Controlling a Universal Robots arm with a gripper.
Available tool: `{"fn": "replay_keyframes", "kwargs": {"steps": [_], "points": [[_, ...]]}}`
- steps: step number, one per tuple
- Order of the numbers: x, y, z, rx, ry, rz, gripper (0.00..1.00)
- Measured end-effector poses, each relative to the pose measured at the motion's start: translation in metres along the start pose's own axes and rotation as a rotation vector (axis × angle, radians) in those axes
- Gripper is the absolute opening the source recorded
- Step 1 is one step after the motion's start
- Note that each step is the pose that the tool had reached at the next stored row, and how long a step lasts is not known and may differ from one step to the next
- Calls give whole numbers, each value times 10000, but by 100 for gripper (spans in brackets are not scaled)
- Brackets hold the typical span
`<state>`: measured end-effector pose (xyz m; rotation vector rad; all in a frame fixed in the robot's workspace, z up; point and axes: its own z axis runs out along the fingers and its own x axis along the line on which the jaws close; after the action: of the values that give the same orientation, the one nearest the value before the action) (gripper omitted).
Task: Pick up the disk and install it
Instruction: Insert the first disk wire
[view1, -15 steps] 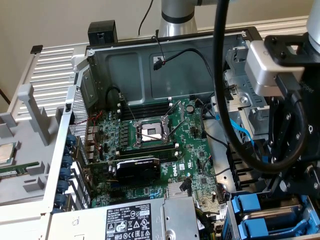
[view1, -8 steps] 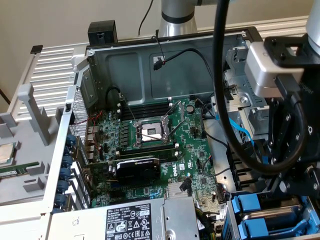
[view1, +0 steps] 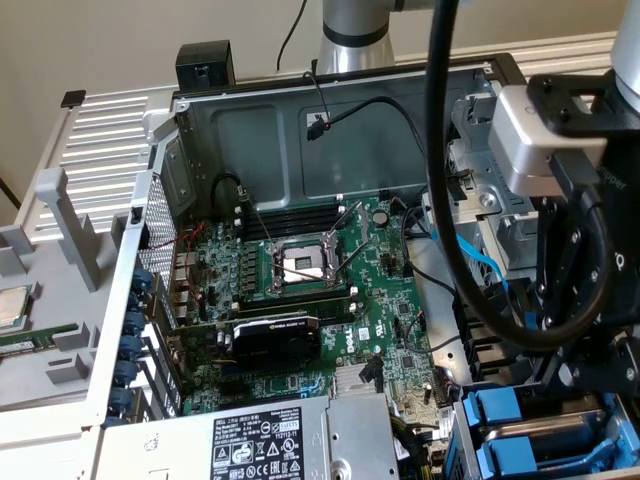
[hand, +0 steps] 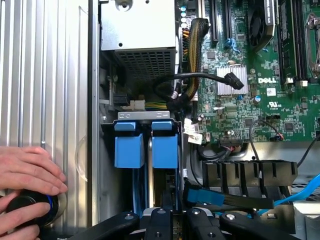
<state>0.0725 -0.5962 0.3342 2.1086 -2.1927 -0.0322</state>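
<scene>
Looking into the open case (view1: 330, 120), laid flat, the board (view1: 300, 300) filled its floor. The drive cage (hand: 145, 117) sat at the case's corner on the exterior view's lower right, beside the power supply (hand: 137, 30).

The claw (view1: 600, 375) hung right over that cage, at the exterior view's right edge. In the wrist view the claw (hand: 172, 222) was just short of the cage. Released or clenched: could not tell.

Two blue carriers stood on edge, side by side, in the cage. The disk (hand: 165, 147) was judged to be the one more in line with the claw; the second carrier (hand: 129, 147) touched or nearly touched it. So the disk lay directly ahead of the claw and close, its long axis running toward the claw, not across it.

Disk look: blue plastic end tab facing up, thin grey metal edge showing beside it, label hidden. In the exterior view the disk (view1: 500, 410) showed the same blue.

A person's hand (hand: 27, 175) rested on the ribbed metal tabletop, well apart from the cage, gripping a black knob (hand: 27, 210).
</scene>
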Motion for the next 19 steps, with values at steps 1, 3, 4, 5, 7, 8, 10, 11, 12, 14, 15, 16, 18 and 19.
{"fn": "replay_keyframes", "kwargs": {"steps": [1,3,4,5,7,8,10,11,12,14,15,16,18,19], "points": [[0,0,1,0,2,0,17],[0,0,2,1,4,1,17],[0,0,2,0,6,1,17],[0,0,2,1,8,0,17],[-1,-1,8,1,10,1,17],[-1,-1,11,1,13,1,17],[-1,-1,18,1,19,2,17],[-1,-2,19,1,21,2,17],[-1,-2,23,1,21,4,17],[-2,-10,25,-1,21,3,17],[-2,-16,26,-1,21,4,17],[-3,-22,26,0,22,3,17],[-3,-25,26,2,22,2,17],[-2,-25,27,1,23,2,17]]}}
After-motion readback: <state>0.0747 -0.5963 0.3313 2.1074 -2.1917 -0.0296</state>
